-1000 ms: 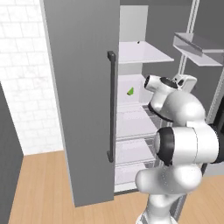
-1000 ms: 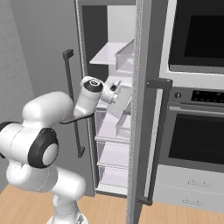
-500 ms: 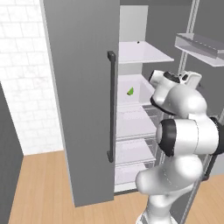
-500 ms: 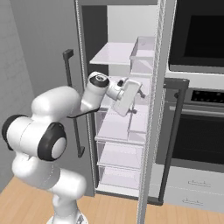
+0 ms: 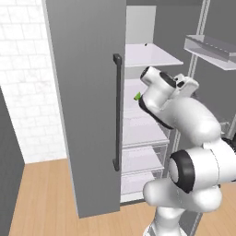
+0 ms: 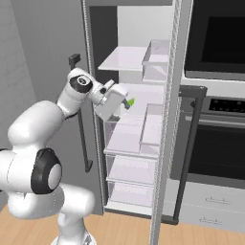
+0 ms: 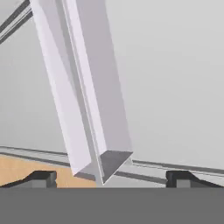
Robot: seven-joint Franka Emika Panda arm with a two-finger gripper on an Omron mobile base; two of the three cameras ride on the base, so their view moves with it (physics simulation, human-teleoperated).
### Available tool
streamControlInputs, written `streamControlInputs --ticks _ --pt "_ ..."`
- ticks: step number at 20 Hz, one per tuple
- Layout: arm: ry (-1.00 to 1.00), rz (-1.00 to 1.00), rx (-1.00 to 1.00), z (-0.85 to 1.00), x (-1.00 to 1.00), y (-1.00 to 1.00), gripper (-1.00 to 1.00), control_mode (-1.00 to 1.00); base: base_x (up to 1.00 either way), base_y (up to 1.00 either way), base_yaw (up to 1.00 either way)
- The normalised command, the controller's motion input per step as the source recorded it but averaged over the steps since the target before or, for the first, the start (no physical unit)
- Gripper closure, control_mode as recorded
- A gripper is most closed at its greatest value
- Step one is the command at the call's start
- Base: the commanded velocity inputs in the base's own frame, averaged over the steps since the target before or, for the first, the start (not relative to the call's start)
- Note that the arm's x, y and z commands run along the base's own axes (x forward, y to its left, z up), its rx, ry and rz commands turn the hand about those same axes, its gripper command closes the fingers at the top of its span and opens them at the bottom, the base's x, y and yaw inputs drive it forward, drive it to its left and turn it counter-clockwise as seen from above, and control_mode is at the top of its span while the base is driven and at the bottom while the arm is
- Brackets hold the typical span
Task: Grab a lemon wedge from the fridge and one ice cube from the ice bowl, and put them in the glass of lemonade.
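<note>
Sitting on a middle shelf of the open fridge (image 6: 143,57), the lemon wedge (image 6: 129,102) looks tiny, light, soft and probably slippery; a gentle pinch across its flat sides seems best. Just left of it, the gripper (image 6: 117,106) has its jaws wide apart, holding nothing.
</note>
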Motion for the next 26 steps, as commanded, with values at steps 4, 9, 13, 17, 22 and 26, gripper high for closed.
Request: streamControlInputs --ticks 4,9,13,17,22,26 --pt "-0.38 0.00 0.69 -0.43 -0.16 0.54 -1.00 -1.00 0.00 0.00 0.00" --pt "-0.28 0.00 0.66 -0.42 -0.23 0.46 -1.00 -1.00 0.00 0.00 0.00" --pt "-0.10 0.00 0.28 0.07 -0.86 0.08 -1.00 -1.00 0.00 0.00 0.00" --pt "0.00 0.05 0.03 0.49 -0.92 0.26 -1.00 -1.00 0.00 0.00 0.00" --pt "-0.04 0.15 0.00 0.29 -1.00 0.23 -1.00 -1.00 0.00 0.00 0.00" --pt "-0.06 0.22 0.00 0.11 -0.83 0.13 -1.00 -1.00 0.00 0.00 0.00"
